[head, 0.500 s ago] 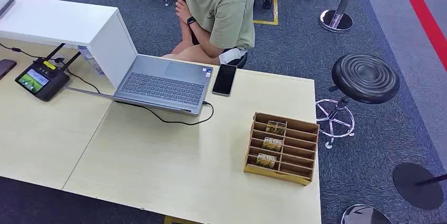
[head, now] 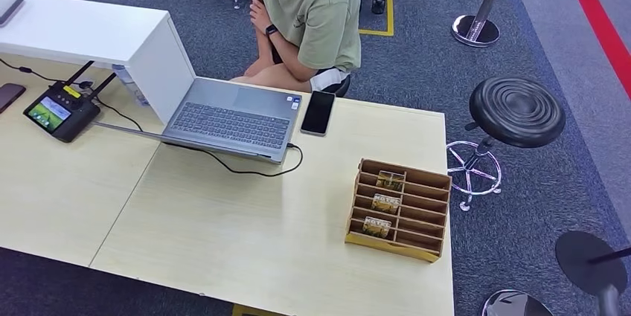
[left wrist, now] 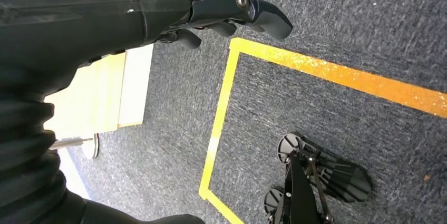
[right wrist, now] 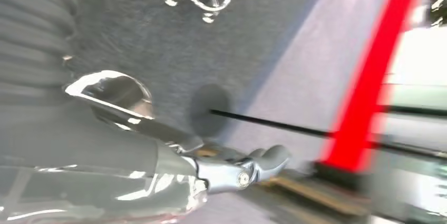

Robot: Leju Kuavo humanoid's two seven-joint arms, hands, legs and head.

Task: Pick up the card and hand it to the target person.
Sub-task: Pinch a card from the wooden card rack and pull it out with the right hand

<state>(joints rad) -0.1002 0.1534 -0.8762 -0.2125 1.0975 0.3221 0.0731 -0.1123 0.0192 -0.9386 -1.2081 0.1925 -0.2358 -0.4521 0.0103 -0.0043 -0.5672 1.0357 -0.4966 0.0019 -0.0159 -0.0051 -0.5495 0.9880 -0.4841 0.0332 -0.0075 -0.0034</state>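
A brown cardboard card holder (head: 439, 208) stands near the table's right edge. Three small green-and-yellow cards sit in its slots, one at the far end (head: 390, 180), one in the middle (head: 385, 203) and one nearest me (head: 376, 227). A person in a green shirt (head: 316, 11) sits at the far side of the table, behind the laptop. My left hand (left wrist: 232, 13) hangs over the carpet with its fingers stretched out and nothing in them. My right hand (right wrist: 248, 168) is also low over the floor, fingers apart and empty, in a blurred picture.
On the table are an open laptop (head: 231, 119) with its cable, a black phone (head: 318, 112), a small controller with a screen (head: 59, 111) and a white box (head: 111, 33). A black stool (head: 516, 110) and stanchion bases (head: 591, 260) stand to the right of the table.
The whole head picture has shifted a little. A grey shape has come in at its lower right edge. The cards and the person are as before.
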